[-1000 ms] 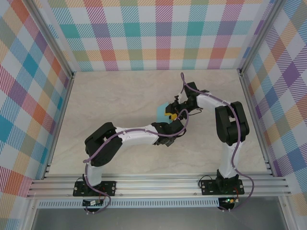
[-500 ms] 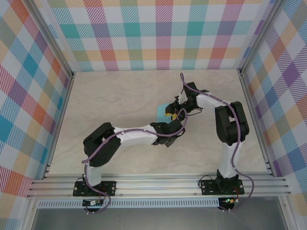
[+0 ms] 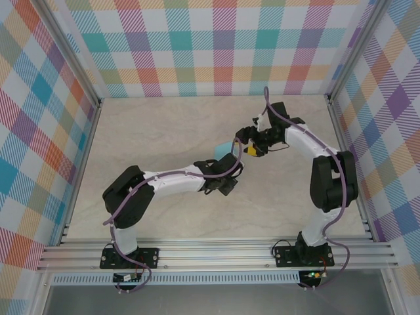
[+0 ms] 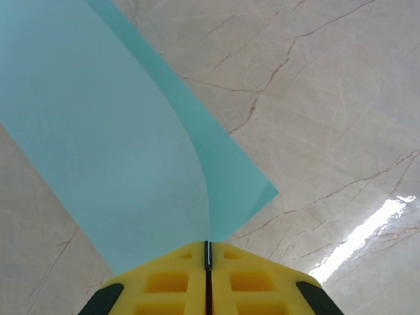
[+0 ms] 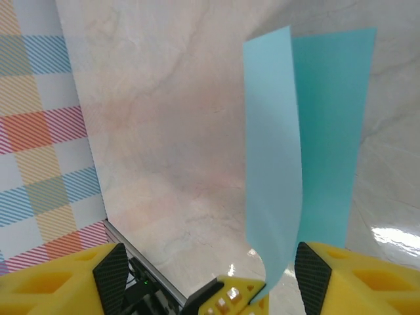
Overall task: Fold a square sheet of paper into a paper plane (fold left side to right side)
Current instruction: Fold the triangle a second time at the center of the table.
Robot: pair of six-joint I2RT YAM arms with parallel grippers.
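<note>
The square sheet of paper (image 3: 225,149) is turquoise and is held over the table, bent over on itself into two loose layers. In the left wrist view the sheet (image 4: 111,138) runs up and left from my left gripper (image 4: 208,244), whose yellow fingers are shut on its lower edge. From above, the left gripper (image 3: 230,161) sits just under the sheet. My right gripper (image 3: 252,149) stands open a little to the right of it, apart from the paper. In the right wrist view the sheet (image 5: 272,151) rises between the spread fingers of the right gripper (image 5: 210,279), nearer the right fingertip (image 5: 314,275).
The marble tabletop (image 3: 151,138) lies bare around both arms. Plaid walls (image 3: 216,46) and aluminium frame posts (image 3: 338,125) close in the back and sides. A rail (image 3: 216,252) runs along the near edge.
The left gripper closed on the sheet's edge and shifted slightly left. The right gripper opened, let go of the paper and drew back to the right.
</note>
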